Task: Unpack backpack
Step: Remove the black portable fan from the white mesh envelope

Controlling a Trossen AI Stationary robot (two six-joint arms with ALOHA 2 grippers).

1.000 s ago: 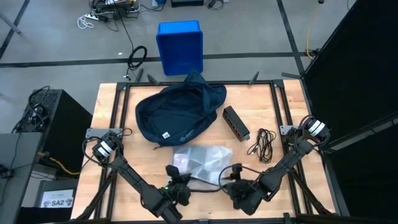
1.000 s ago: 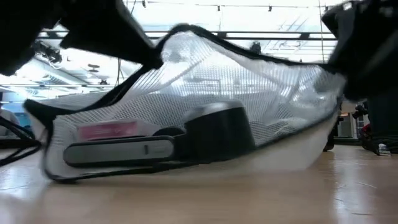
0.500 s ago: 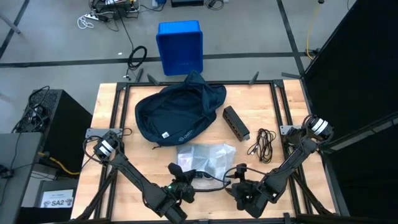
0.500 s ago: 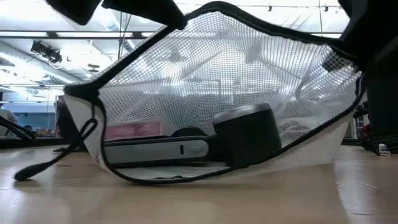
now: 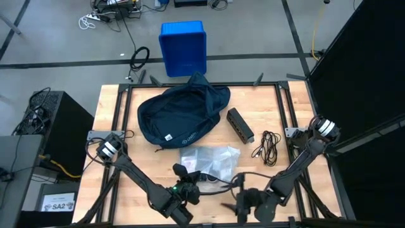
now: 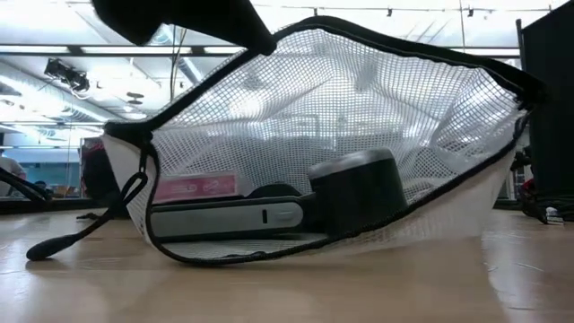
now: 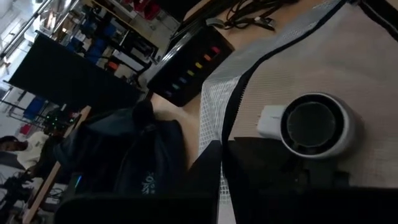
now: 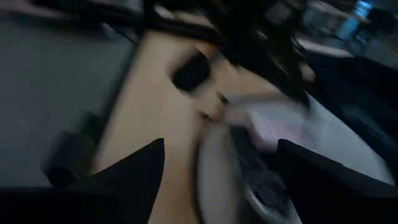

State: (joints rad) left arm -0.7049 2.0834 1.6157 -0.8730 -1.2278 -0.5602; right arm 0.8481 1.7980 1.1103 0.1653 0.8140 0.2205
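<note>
left claw pinching mesh pouch, right claw spread

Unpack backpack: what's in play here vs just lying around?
In play:
- backpack, dark navy, on the table
- mesh pouch with dark gadgets inside, lying in front of the backpack
- left gripper, shut on the mesh pouch's edge
- right gripper, open, off the pouch

Lying about:
- black box
- coiled cable
- blue bin on the floor

The dark navy backpack lies slumped (small white label showing) at the table's far middle.
</note>
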